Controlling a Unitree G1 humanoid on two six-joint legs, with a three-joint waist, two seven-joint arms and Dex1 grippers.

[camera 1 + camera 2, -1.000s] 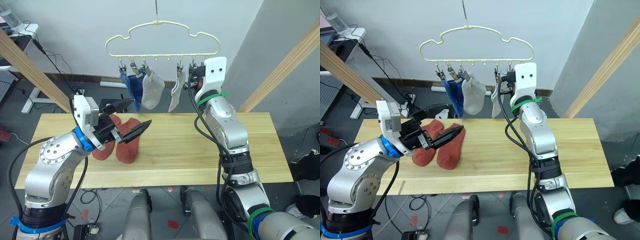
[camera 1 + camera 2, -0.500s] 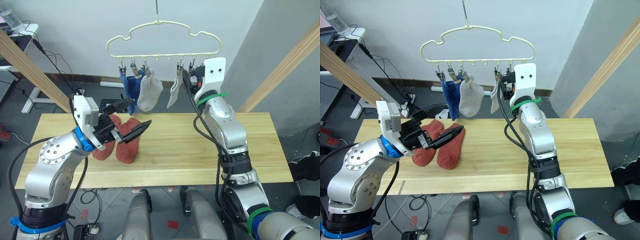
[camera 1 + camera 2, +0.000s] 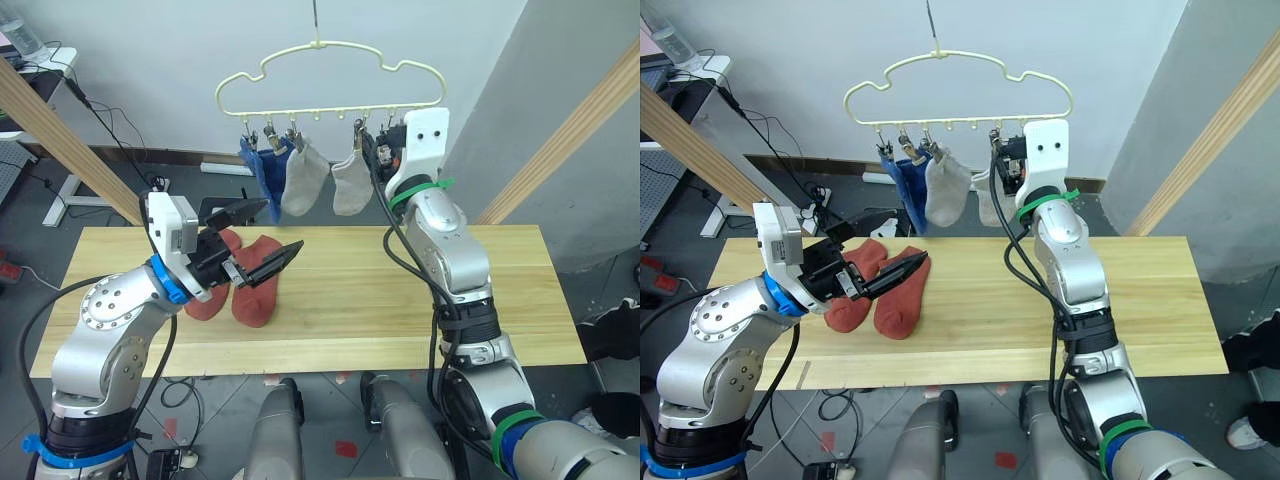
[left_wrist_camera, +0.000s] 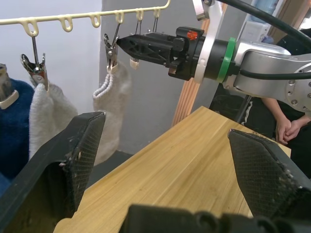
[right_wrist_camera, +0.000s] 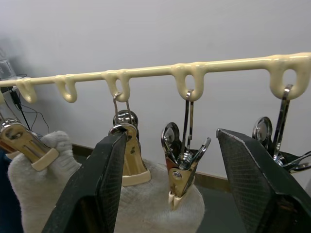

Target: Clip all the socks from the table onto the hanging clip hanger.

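1. Left tool [image 3: 255, 232] open, empty, hovering well above two rust-red socks [image 3: 252, 292] on worktop [image 3: 400, 300]; nearer arm.
2. Socks' long axes run toward robot.
3. Right tool [image 4: 127, 42] open at clip hanger [image 3: 330, 85].

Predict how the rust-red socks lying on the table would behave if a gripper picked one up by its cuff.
Each of the rust-red socks would probably droop, since the grey socks already clipped to the clip hanger hang limp. It looks light: small clips hold those. Lying flat on the table, it should not roll, though pushing might bunch it.
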